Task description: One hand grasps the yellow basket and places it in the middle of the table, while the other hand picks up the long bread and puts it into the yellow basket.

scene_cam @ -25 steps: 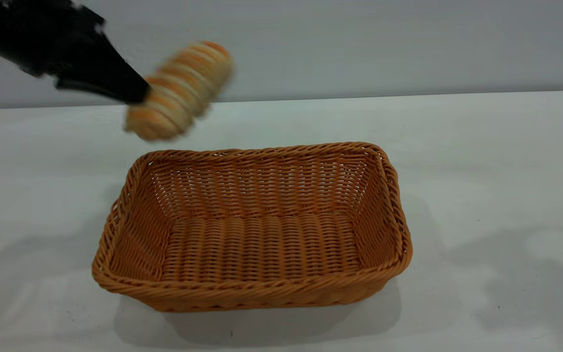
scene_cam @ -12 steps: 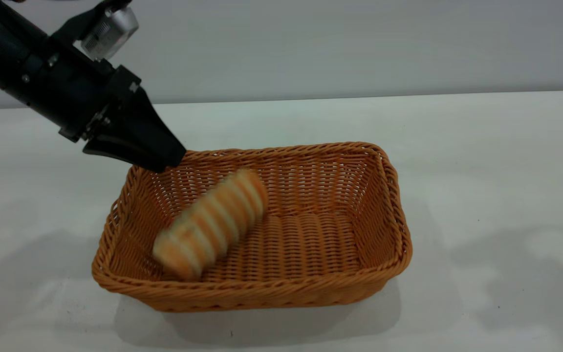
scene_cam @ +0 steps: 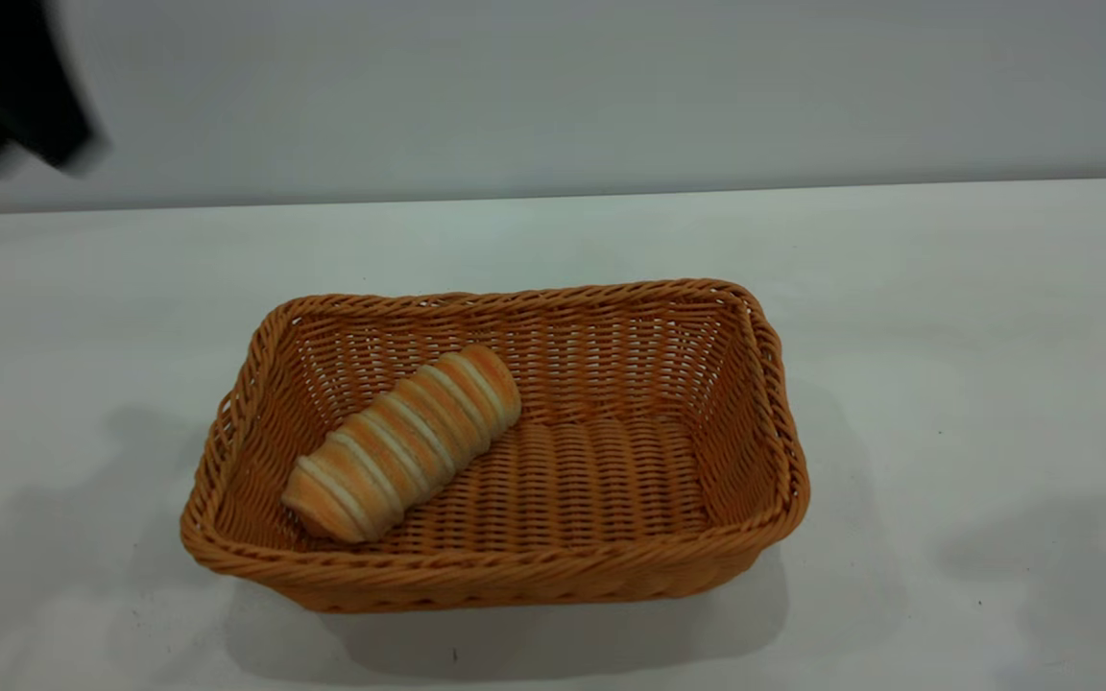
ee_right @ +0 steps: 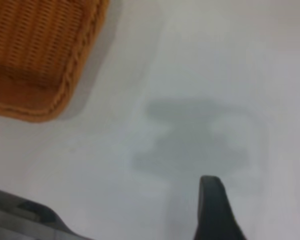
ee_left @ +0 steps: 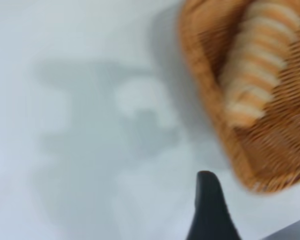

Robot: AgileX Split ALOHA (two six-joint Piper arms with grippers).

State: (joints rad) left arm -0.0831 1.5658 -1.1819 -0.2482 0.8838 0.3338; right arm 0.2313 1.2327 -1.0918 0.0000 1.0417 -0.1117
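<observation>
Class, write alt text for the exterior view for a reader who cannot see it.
A long bread lies diagonally inside a yellow basket, toward its left side, on a white table. A dark blurred part of the left arm shows at the upper left corner.

long bread (scene_cam: 403,443) lies diagonally in left half of yellow basket (scene_cam: 764,422), mid-table (scene_cam: 947,288).

A plain pale grey wall (scene_cam: 611,86) runs behind the white matte bench (scene_cam: 947,288), meeting it in a straight line. Soft grey shadows lie across the bench surface under even light.
</observation>
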